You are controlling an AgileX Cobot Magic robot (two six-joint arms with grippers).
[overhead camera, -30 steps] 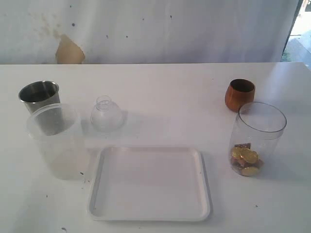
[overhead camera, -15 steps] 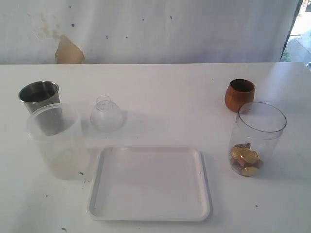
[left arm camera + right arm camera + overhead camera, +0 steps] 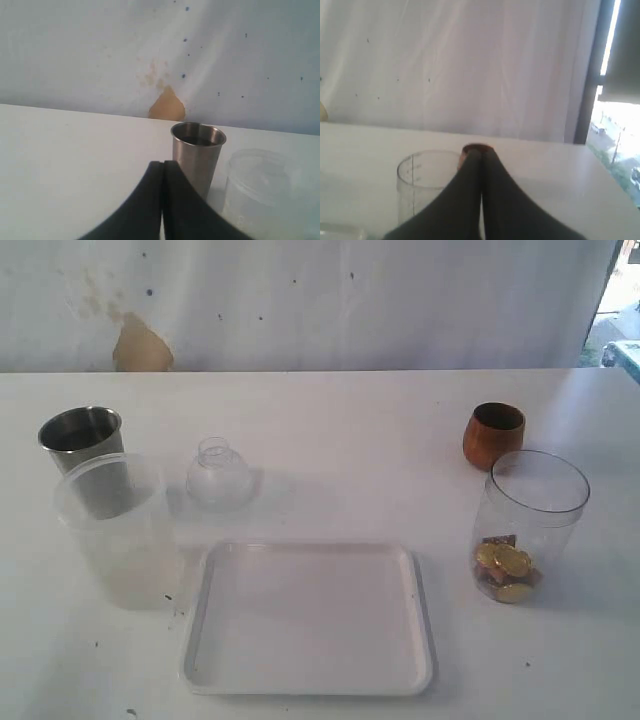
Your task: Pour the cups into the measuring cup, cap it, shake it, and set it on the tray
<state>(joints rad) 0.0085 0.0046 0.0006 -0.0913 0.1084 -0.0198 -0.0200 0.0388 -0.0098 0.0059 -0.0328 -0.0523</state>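
On the white table stand three cups: a steel tumbler (image 3: 83, 448) at far left, a frosted plastic cup (image 3: 118, 535) in front of it, and a brown wooden cup (image 3: 493, 435) at right. The clear measuring cup (image 3: 527, 525) stands in front of the wooden cup with gold coins in its bottom. The white tray (image 3: 308, 617) lies at front centre. No arm shows in the exterior view. My left gripper (image 3: 163, 164) is shut and empty, short of the steel tumbler (image 3: 197, 155). My right gripper (image 3: 481, 152) is shut and empty, its tips before the wooden cup (image 3: 474, 148), beside the measuring cup (image 3: 422, 182).
A small clear dome-shaped lid (image 3: 219, 477) sits between the tumbler and the tray. A white curtain with a brown patch (image 3: 140, 345) hangs behind the table. A bright opening shows at the far right (image 3: 617, 125).
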